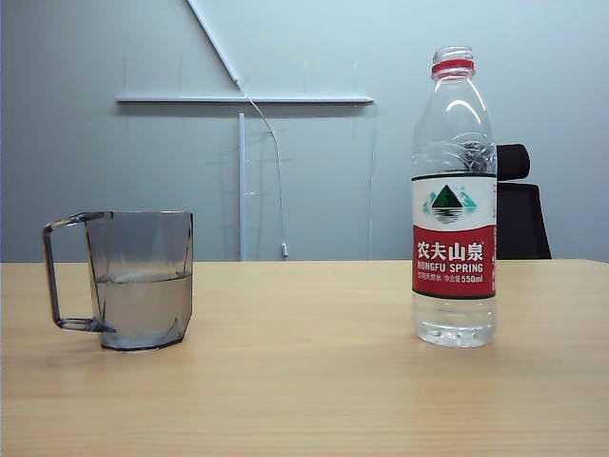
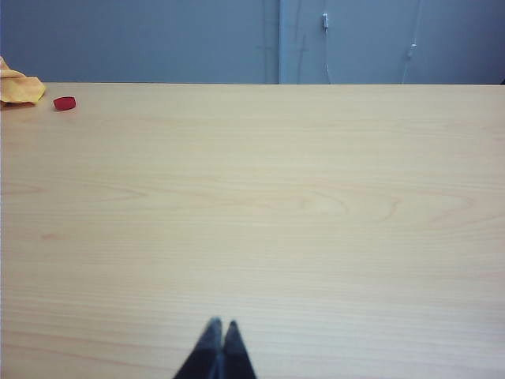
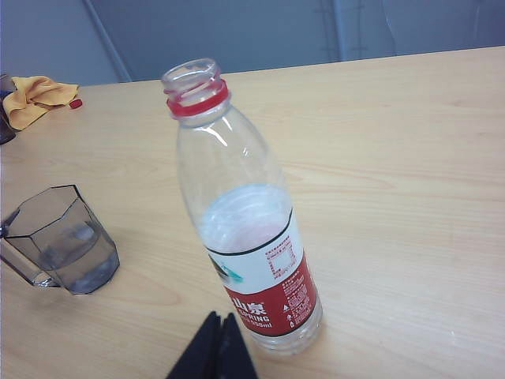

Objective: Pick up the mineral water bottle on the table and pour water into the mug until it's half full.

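The mineral water bottle (image 1: 454, 200) stands upright and uncapped on the right side of the counter (image 1: 304, 390) in the exterior view, its red neck ring and white-and-red "Nongfu Spring" label facing the camera. Water fills it to about the top of its label. Well apart from it, on the left, sits the smoky-grey faceted mug (image 1: 133, 281), handle pointing away from the bottle, with water (image 1: 143, 309) standing at roughly half its height.

No arm appears in the exterior view. In the right wrist view the right gripper (image 3: 218, 347) sits well above the counter, appearing just beside the foot of the bottle (image 3: 241, 213); its dark fingers (image 3: 207, 351) are pressed together with nothing between them, and whether they touch the label cannot be told. The mug (image 3: 67, 241) is off to one side of the bottle here.

In the left wrist view the left gripper (image 2: 220, 353) hangs over a bare stretch of counter (image 2: 252, 205), its fingers (image 2: 207, 347) also closed tip to tip on nothing. At the far edge lie a yellow cloth (image 2: 17, 85) and, near it, a small red bottle cap (image 2: 65, 103).
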Available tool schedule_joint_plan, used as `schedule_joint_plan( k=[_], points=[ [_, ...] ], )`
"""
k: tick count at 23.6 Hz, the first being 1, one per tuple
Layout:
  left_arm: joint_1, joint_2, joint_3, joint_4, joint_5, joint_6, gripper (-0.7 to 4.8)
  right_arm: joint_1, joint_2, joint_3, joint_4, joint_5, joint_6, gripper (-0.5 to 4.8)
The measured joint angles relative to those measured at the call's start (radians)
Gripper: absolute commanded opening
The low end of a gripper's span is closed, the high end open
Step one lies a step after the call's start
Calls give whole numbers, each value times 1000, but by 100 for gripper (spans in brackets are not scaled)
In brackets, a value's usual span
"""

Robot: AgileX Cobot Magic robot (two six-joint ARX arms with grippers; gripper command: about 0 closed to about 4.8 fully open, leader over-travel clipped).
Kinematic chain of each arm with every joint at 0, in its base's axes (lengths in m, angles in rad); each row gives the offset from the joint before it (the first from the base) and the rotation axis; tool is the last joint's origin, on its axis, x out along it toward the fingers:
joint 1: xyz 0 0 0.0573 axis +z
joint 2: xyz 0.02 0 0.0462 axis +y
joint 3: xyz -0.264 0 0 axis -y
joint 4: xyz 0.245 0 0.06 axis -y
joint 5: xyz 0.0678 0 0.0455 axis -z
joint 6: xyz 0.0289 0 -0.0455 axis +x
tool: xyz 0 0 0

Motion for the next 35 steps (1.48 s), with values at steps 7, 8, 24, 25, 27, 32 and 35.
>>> schedule_joint_plan(
  k=[7,8,24,25,27,32,35],
  points=[
    [0,0,0,0,0,0,-2,-1,0,0,-26,4,-6,14],
    [0,0,0,0,0,0,-2,-5,-1,0,-29,15,-25,14],
    [0,0,0,0,0,0,-2,-416,-114,-245,215,23,-131,13],
    [0,0,0,0,0,0,-2,-416,-114,-256,237,23,-131,13],
    [0,0,0,0,0,0,-2,-417,-114,-283,280,22,-131,13],
    [0,0,0,0,0,0,-2,-442,-114,-312,347,20,-136,13],
    [0,0,0,0,0,0,-2,-498,-114,-312,349,19,-148,12]
  ],
)
